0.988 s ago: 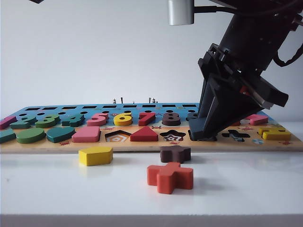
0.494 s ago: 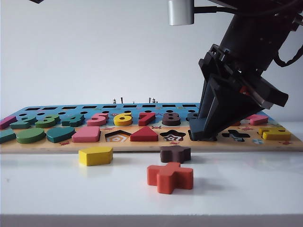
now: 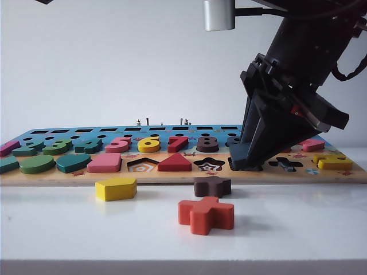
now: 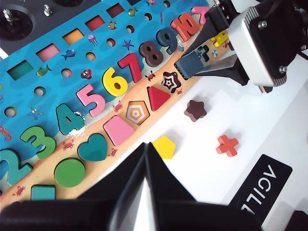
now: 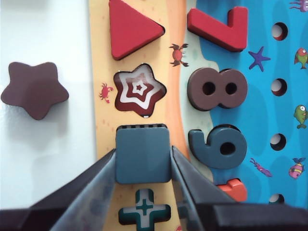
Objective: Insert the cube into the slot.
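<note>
Plain white wall behind, glossy white desk (image 3: 298,229) below, carrying a colourful wooden puzzle board (image 3: 189,175) of numbers and shapes. On its near strip, right of the star-shaped striped cut-out (image 5: 139,90), flat dark navy wooden square cube (image 5: 143,153) tilted, edges parallel to the board's, no longer side. Over the square slot (image 5: 142,127), only a thin checkered strip showing at one edge; depth of seating not clear. Right pincer (image 5: 143,168) down around the cube, a finger against each opposite side, starting to open. Left pincer (image 4: 144,166) raised over the near left desk, fingers together. Loose on the desk: yellow pentagon block (image 3: 116,188), brown star block (image 3: 212,186), orange cross block (image 3: 206,215).
</note>
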`<state>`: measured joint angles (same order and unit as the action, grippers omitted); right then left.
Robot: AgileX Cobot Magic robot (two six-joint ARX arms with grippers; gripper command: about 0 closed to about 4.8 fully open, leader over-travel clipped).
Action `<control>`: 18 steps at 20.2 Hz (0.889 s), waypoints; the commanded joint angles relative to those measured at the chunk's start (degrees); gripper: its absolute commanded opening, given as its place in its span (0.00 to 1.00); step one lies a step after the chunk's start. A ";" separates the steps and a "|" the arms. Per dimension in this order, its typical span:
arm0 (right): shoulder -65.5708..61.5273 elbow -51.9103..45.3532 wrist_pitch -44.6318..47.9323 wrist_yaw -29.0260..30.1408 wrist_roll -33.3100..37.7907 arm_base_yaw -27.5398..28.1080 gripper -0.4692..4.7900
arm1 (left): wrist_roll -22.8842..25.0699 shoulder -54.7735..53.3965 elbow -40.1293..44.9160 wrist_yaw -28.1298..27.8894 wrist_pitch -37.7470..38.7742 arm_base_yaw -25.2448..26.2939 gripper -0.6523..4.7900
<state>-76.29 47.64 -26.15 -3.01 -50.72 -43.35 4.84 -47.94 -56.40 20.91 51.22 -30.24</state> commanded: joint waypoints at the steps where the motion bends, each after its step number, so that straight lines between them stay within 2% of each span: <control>1: 0.09 0.07 0.59 0.24 0.35 0.00 0.51 | 0.09 0.04 -0.26 0.15 -0.81 0.02 0.16; 14: 0.24 0.11 2.23 1.25 1.88 0.13 0.51 | 0.09 0.04 -0.26 0.15 -0.81 0.02 0.16; 18: 0.70 0.11 2.49 1.53 4.44 0.13 0.51 | 0.09 0.04 -0.26 0.15 -0.79 0.02 0.16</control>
<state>-76.12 47.64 -24.84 -1.89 -47.88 -43.24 4.84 -47.94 -56.40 20.91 51.22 -30.24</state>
